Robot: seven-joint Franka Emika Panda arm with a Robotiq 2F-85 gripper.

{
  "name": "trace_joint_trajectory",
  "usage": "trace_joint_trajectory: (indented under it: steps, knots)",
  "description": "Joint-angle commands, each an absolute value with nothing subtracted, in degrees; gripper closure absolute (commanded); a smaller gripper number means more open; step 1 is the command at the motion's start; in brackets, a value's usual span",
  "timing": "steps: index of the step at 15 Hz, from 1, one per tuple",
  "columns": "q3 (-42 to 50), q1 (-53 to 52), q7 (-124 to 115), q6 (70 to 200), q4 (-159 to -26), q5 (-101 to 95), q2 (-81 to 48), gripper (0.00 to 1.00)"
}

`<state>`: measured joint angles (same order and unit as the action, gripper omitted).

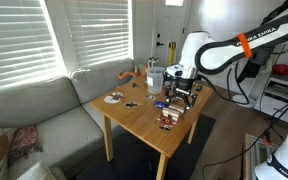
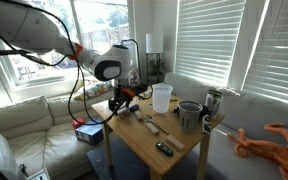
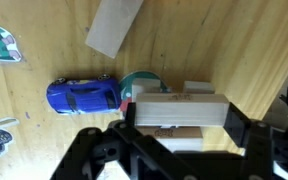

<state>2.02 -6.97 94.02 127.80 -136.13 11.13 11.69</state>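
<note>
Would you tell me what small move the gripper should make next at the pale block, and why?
Probably ease the gripper open to release the pale block: in the wrist view it straddles the block, a finger at each end, and already grips it. The blue toy car lies close beside it, so avoid sideways motion.

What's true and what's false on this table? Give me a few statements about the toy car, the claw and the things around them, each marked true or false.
1. The toy car lies on the wooden table. True.
2. The toy car is red. False: it is blue.
3. In the wrist view a white block sits between the fingers of the claw. True, and they press on it.
4. The clear cup stands on the floor. False: it stands on the table.
5. A sofa stands beside the table. True.
</note>
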Motion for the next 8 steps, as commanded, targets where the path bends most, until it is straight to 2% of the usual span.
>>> trace_joint_trajectory:
  steps: [1,2,3,4,6,8]
  knots:
    - [1.68,-7.09,94.83,128.30,-135.20,12.78,10.78,0.42]
    - [1.67,-7.07,94.83,128.27,-135.19,12.75,10.75,0.42]
    - [1.66,-7.03,94.86,128.05,-135.11,12.56,10.76,0.31]
    - [1.65,-7.02,94.79,127.90,-135.02,12.55,10.81,0.04]
    - [1.65,-7.02,94.79,127.95,-135.00,12.65,11.22,0.00]
    - [1.66,-7.00,94.85,127.94,-134.89,12.59,11.72,0.00]
